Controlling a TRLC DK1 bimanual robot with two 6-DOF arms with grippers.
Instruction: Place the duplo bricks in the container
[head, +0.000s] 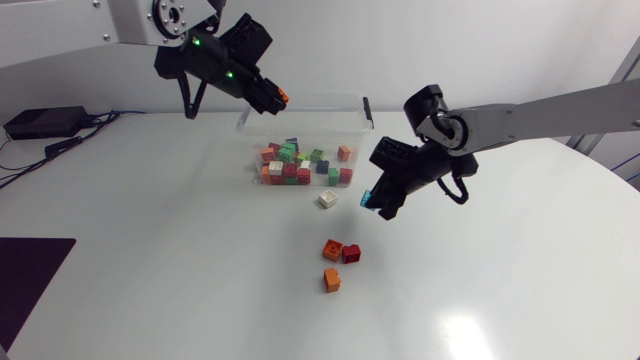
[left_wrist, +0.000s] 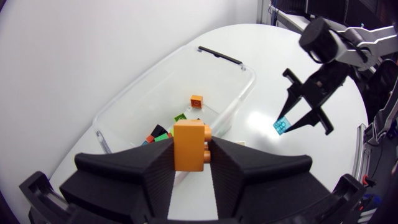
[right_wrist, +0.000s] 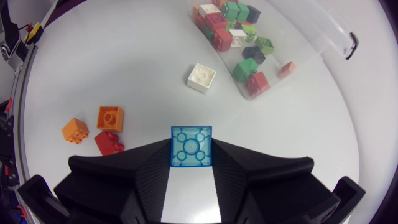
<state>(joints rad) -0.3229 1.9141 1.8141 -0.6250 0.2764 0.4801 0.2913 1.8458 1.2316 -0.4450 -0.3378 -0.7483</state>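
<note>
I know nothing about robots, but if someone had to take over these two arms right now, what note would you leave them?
Left pincer: shut on an orange brick, above the container, near its edge.
Right pincer: shut on a blue brick, above the table beside the container.
Done: a pile of bricks lies in the container.
Left: drop both held bricks in, then fetch the white brick, red brick and two loose orange bricks from the table.
</note>
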